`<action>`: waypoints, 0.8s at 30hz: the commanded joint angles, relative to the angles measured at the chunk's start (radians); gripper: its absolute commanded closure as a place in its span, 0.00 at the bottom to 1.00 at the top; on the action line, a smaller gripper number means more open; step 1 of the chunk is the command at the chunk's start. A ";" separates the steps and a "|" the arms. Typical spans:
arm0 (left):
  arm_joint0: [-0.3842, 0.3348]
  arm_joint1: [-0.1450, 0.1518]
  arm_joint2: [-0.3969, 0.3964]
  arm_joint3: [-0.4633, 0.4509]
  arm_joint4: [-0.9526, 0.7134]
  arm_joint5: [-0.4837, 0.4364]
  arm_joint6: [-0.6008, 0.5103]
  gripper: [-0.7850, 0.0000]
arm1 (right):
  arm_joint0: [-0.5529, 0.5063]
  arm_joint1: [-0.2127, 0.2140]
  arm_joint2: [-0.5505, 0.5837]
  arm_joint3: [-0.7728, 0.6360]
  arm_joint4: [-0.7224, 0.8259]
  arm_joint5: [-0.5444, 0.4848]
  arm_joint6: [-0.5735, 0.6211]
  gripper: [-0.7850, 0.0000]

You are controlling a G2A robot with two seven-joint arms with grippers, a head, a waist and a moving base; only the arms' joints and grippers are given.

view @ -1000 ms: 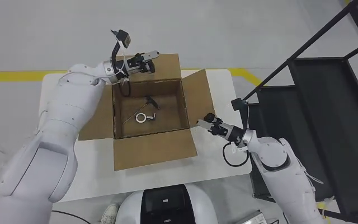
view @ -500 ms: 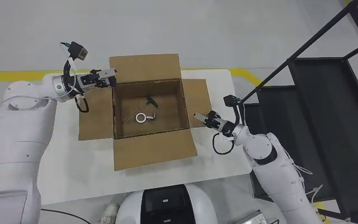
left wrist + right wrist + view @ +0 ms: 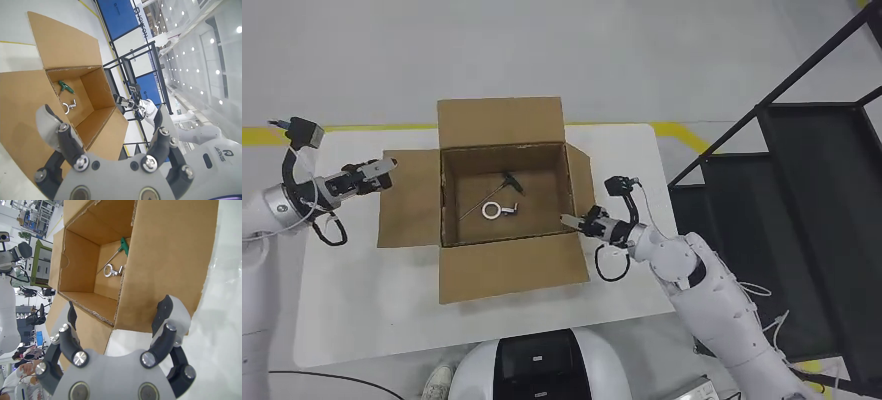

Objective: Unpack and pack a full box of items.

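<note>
The open brown cardboard box [image 3: 502,122] sits on the white worktop [image 3: 392,300] with its four flaps splayed, probably to keep the inside reachable. Two items lie on its floor: one green-handled T-shaped key [image 3: 512,182] and one silver ring clamp [image 3: 497,209]. The left gripper [image 3: 382,172] hovers at the box's 9 o'clock, fingers released. The right gripper [image 3: 568,222], at 4 o'clock by the half-raised side flap [image 3: 582,180], is likewise released and empty.

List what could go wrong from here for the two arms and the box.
The right gripper sits open at the half-raised right flap; a push there could slide the cardboard box or fold the flap over the opening.
The T-handle hex key and the metal ring clamp lie flat on the box floor; a grasp may slip.
</note>
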 commanded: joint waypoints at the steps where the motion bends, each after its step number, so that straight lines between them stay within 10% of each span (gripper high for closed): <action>1: 0.005 0.003 -0.010 -0.001 -0.002 -0.002 0.005 0.00 | -0.003 0.000 -0.006 -0.020 -0.012 0.006 0.007 0.00; 16: 0.018 0.019 -0.043 0.030 -0.061 -0.015 0.035 0.00 | -0.065 0.015 0.019 -0.252 -0.063 0.017 0.055 0.00; 24: 0.018 0.019 -0.043 0.030 -0.061 -0.015 0.035 0.00 | 0.150 -0.010 -0.129 -0.184 -0.169 0.065 0.143 0.00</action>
